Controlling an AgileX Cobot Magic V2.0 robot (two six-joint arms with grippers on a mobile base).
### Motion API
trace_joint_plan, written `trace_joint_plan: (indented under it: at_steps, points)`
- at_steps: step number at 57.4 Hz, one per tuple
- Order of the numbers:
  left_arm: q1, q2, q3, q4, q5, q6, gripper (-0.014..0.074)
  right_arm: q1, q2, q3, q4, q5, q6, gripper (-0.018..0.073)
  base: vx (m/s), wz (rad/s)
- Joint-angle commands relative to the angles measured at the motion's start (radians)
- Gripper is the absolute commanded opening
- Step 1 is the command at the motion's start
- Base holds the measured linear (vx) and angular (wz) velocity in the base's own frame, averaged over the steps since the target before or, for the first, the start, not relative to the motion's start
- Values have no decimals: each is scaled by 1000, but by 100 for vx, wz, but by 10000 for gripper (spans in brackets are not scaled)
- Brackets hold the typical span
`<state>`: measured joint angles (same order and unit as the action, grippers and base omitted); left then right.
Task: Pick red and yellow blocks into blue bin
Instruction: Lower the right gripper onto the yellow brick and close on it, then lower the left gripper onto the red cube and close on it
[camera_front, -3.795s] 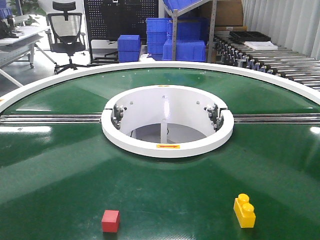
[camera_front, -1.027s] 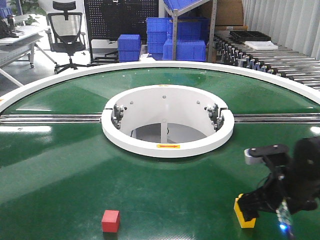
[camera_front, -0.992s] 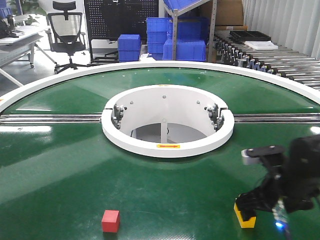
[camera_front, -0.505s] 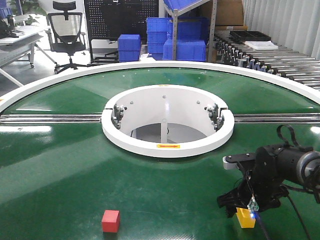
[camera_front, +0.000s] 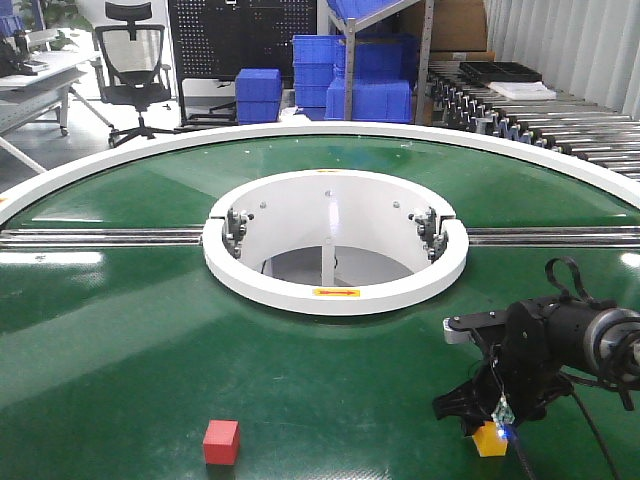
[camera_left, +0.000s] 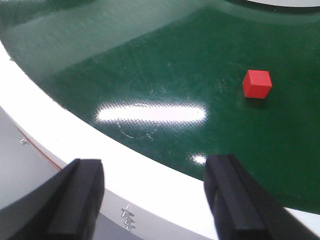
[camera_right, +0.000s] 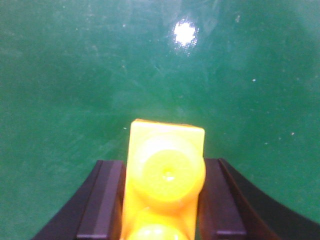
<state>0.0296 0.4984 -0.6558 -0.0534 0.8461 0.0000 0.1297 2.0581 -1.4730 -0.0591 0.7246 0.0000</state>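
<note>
**R GRIPPER ON BRICK**

Since 3.8 s ago the R gripper (camera_right: 165, 210) has come in over the brick; the cube (camera_front: 221, 442) is unmoved. L gripper (camera_left: 155, 200): jaws spread wide above the white rim (camera_left: 60, 135), cube ahead on the green table (camera_front: 120, 350). R fingers (camera_right: 107, 200) pinch the yellow brick (camera_right: 165, 170), touching both sides, near the table's front edge. Blue crates (camera_front: 370, 100) far back.

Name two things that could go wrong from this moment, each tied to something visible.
The yellow brick sticks out past the fingertips of the right gripper, so it may twist or slip when lifted. The open left gripper hangs over the table's white rim, apart from the red cube; a low reach could catch that rim.
</note>
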Motion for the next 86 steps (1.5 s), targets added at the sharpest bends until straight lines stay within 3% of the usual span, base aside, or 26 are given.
trace_joint_plan:
  at_steps: [1,6,15,20,28,43,55,62,75,86]
  points:
    - [-8,12,-26,-13,-73,0,533,0,-79,-29,-16,-24,-6,236,0,0]
    - [-12,40,-32,-41,-92,48,533,1,-142,-19,-8,-19,-9,236,0,0]
    - [-84,157,-72,-234,-131,249,533,15,-339,98,37,-48,-99,248,0,0]
    - [-121,255,-125,-298,-131,328,533,34,-484,195,38,-64,-167,247,0,0]
    - [-178,452,-231,-319,-131,367,535,79,-696,332,42,-53,-249,247,0,0]
    - [-311,815,-431,-318,-169,412,563,130,-990,458,108,-46,-249,247,0,0]
    - [-375,1077,-613,-317,-161,386,626,130,-1092,465,124,1,-249,247,0,0]
    - [-377,1209,-731,-311,-127,333,643,130,-1106,465,124,32,-249,247,0,0]
    - [-377,1401,-882,-219,-100,178,643,130,-1106,465,122,77,-249,247,0,0]
    - [-377,1519,-965,-218,-93,136,640,130,-1106,465,120,78,-249,247,0,0]
